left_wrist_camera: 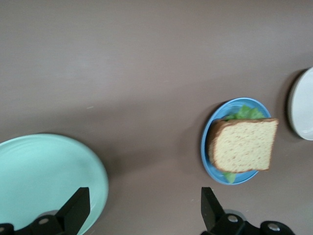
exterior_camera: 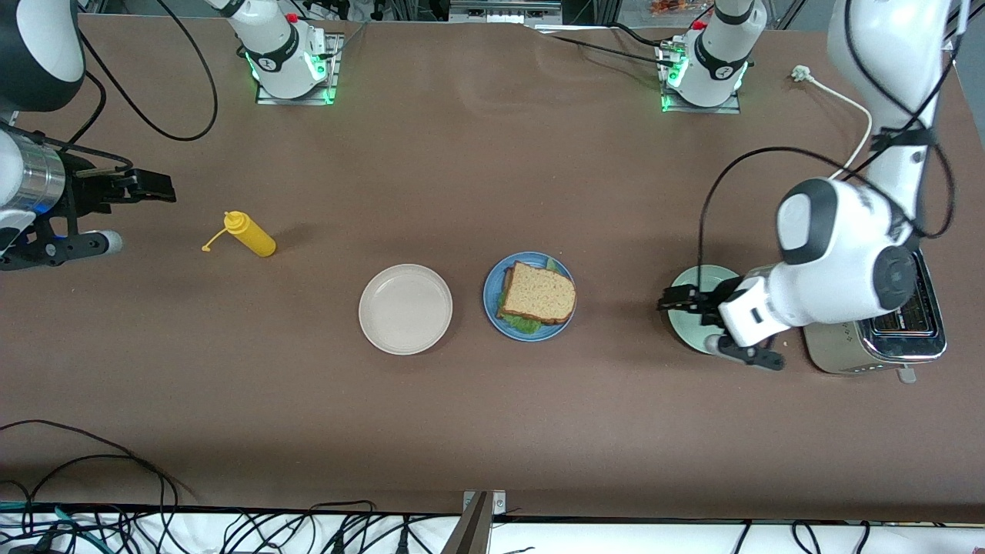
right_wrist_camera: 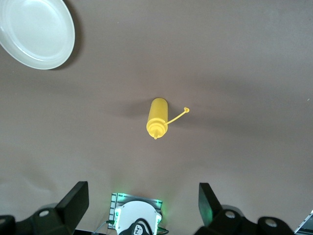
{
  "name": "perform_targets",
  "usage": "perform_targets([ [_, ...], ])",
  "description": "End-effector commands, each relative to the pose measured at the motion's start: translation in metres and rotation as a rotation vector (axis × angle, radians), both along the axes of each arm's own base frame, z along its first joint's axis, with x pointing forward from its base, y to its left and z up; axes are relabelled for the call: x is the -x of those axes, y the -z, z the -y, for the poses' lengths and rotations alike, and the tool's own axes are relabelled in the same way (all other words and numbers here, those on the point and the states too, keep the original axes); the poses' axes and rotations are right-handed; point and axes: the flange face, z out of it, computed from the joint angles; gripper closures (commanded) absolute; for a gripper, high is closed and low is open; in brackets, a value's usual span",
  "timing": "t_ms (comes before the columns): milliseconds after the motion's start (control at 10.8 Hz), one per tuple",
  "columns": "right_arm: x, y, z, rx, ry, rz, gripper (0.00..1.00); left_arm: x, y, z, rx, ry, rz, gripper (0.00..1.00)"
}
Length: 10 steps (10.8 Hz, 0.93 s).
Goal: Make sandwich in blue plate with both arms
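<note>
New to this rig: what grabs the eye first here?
The finished sandwich, brown bread over green lettuce, sits on the blue plate mid-table, between a cream-white plate and a pale green plate. The left gripper hangs open and empty over the green plate, next to a steel toaster. The right gripper waits open at its end of the table, near a yellow squeeze bottle lying on its side.

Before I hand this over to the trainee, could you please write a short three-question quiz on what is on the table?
1. True or false: the sandwich lies on the blue plate.
2. What lies between the right gripper and the cream-white plate?
3. The left gripper hangs over: A the toaster, B the pale green plate, C bare table.

Key: 1 true. 2 the yellow squeeze bottle, on its side. 3 B.
</note>
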Motion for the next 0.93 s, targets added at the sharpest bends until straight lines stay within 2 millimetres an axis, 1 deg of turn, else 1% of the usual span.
perform_targets([
  [0, 0.040, 0.003, 0.010, 0.038, 0.032, 0.064, 0.00, 0.020, -0.085, -0.023, -0.190, -0.119, 0.009, 0.00],
  [93, 0.054, 0.007, 0.013, 0.039, 0.035, 0.096, 0.00, 0.028, -0.120, -0.024, -0.230, -0.152, 0.003, 0.00],
  [186, 0.064, 0.007, 0.017, 0.041, 0.043, 0.128, 0.00, 0.041, -0.155, -0.028, -0.265, -0.176, 0.037, 0.00],
  [279, 0.065, 0.006, 0.020, 0.048, 0.067, 0.142, 0.00, 0.057, -0.185, -0.035, -0.271, -0.188, 0.077, 0.00],
  [372, 0.063, 0.004, 0.022, 0.053, 0.088, 0.149, 0.00, 0.076, -0.209, -0.045, -0.273, -0.193, 0.093, 0.00],
  [465, 0.063, 0.004, 0.020, 0.056, 0.097, 0.151, 0.00, 0.094, -0.225, -0.045, -0.276, -0.182, 0.087, 0.00],
  [558, 0.063, 0.004, 0.019, 0.060, 0.119, 0.152, 0.00, 0.107, -0.235, -0.047, -0.305, -0.171, 0.071, 0.00],
  [651, 0.063, 0.004, 0.018, 0.063, 0.151, 0.155, 0.00, 0.118, -0.239, -0.049, -0.351, -0.155, 0.047, 0.00],
  [837, 0.063, 0.004, 0.017, 0.068, 0.211, 0.157, 0.00, 0.133, -0.235, -0.043, -0.363, -0.132, 0.010, 0.00],
])
